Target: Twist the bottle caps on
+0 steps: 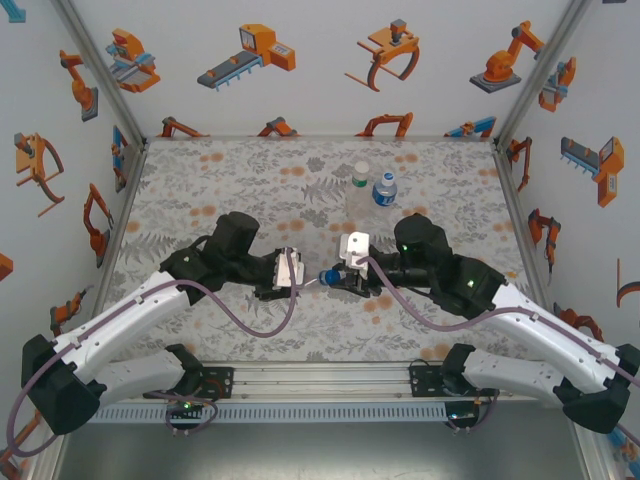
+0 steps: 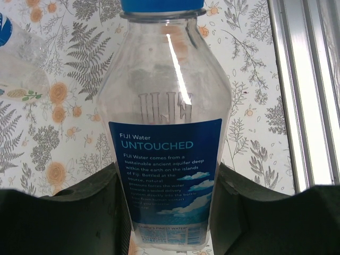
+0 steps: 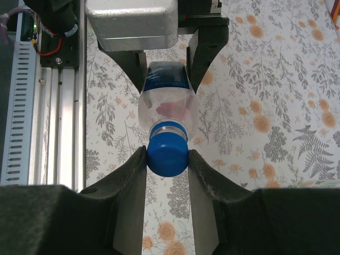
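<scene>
Two-arm grip on one bottle, with every place given from the held bottle (image 2: 167, 106). It is a slim clear bottle with a blue label and is held tilted, cap end up, above the flowered table (image 1: 200, 190).

(a) My left gripper (image 2: 167, 178) is closed around the labelled lower body, one dark finger (image 2: 79, 212) against each flank.

(b) My right gripper (image 3: 168, 159) meets the bottle at its neck end. Its jaws are clamped on the blue cap (image 3: 168, 154), which sits on the mouth, and the pads (image 3: 133, 180) touch the cap on both sides.

(c) Beyond the held bottle, farther from my bases, two more bottles stand upright on the table just beside each other. One is a wider bottle (image 1: 358, 192) and the other a slim blue-labelled bottle (image 1: 385, 192), both apart from either gripper.
</scene>
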